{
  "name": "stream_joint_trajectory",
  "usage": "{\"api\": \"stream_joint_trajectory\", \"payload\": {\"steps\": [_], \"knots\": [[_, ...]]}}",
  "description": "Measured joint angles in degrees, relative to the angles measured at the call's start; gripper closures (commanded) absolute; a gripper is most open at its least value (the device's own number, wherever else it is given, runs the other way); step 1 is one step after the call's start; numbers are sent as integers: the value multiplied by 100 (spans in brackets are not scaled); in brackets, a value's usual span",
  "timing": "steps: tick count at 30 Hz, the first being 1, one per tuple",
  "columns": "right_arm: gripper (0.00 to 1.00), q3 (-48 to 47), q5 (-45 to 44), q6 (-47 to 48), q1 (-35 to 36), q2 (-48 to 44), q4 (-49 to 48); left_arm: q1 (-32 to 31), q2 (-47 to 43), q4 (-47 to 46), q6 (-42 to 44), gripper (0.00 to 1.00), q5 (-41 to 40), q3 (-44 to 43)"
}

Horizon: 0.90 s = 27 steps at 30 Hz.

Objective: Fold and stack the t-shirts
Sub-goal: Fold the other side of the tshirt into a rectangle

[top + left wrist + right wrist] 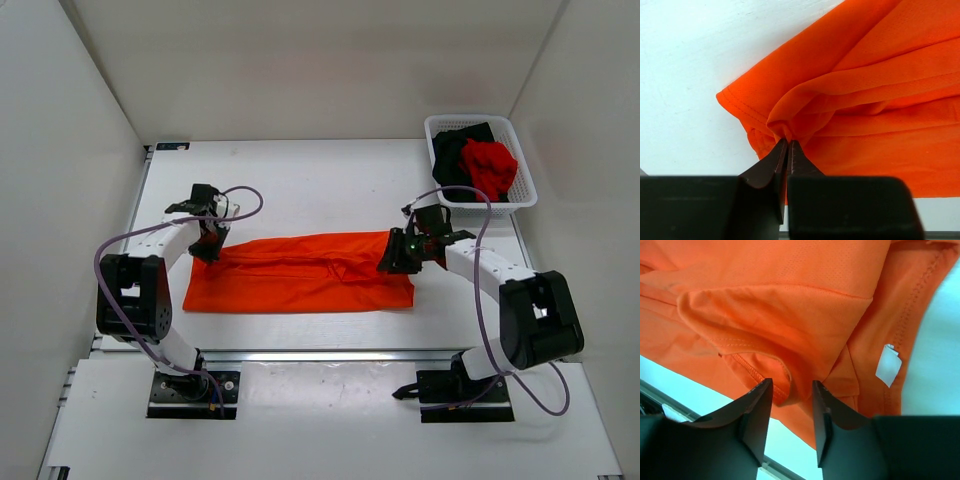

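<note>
Left gripper (786,143) is clamped on a left-end fold of the one bright orange cloth t-shirt (300,277). Right gripper (792,386) has its jaws partly apart, straddling a right-end fold. Shirt lies as a long strip mid white table (300,190). One white plastic mesh basket (529,192) sits at the far right, holding one black t-shirt (453,152) and one red t-shirt (491,166).

The spread t-shirt (300,275) lies on the surface (300,190). The left end effector (207,248) is at its left end, the right end effector (392,262) at its right end. Behind and to the right of that shirt stands the basket (483,198), with two more t-shirts (488,165) in it.
</note>
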State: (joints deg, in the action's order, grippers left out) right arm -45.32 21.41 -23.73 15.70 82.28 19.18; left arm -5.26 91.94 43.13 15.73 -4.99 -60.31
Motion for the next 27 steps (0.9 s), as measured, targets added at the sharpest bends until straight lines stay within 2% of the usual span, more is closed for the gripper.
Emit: {"api": "stream_joint_trajectory", "payload": {"steps": [4, 7, 10, 14, 18, 21, 27], "knots": [[75, -66, 2, -4, 28, 203, 101, -103, 0, -63, 98, 99, -160, 0], [81, -72, 7, -2, 31, 328, 227, -188, -2, -164, 210, 100, -275, 0], [83, -81, 7, -4, 31, 407, 310, -251, -2, -256, 332, 100, -365, 0], [100, -155, 48, 13, -4, 428, 398, -352, -4, -396, 514, 100, -525, 0], [100, -459, 114, 20, -9, 577, 520, -494, -33, -660, 846, 100, -839, 0], [100, -1139, 109, 103, -22, 892, 706, -610, -44, -1058, 1204, 100, -1165, -9], [100, -3368, 136, 140, -304, 1899, 890, -708, 109, -2345, 1993, 100, -1958, -197]]}}
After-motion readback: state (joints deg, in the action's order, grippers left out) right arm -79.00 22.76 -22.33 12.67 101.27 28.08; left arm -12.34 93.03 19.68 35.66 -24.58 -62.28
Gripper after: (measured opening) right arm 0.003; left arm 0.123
